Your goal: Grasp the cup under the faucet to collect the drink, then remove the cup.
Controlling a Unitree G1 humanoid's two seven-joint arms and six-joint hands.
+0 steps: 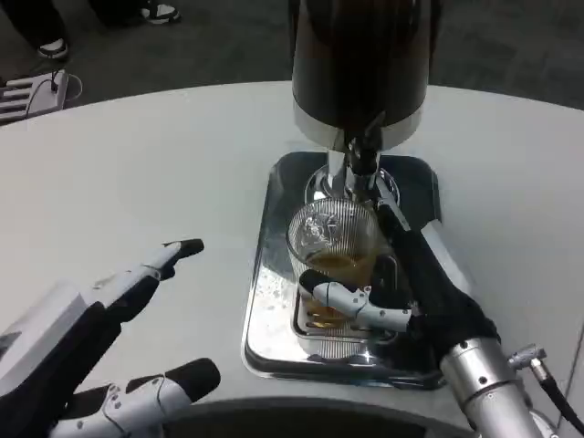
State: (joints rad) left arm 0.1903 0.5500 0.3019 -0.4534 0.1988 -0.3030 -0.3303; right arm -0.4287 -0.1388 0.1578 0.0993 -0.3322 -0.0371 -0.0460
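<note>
A clear ribbed cup (330,239) with amber drink in its lower part stands on the shiny metal tray (266,301), right under the faucet (362,157) of a dark drink dispenser (360,64). My right hand (401,297) is at the near right side of the cup, its fingers open beside the lower wall. My left hand (128,347) hovers over the table at the lower left, fingers spread apart and holding nothing.
The white round table (164,192) stretches left of the tray. Beyond its far edge lie a dark floor, people's shoes (55,47) and a pale object (32,91) at the upper left.
</note>
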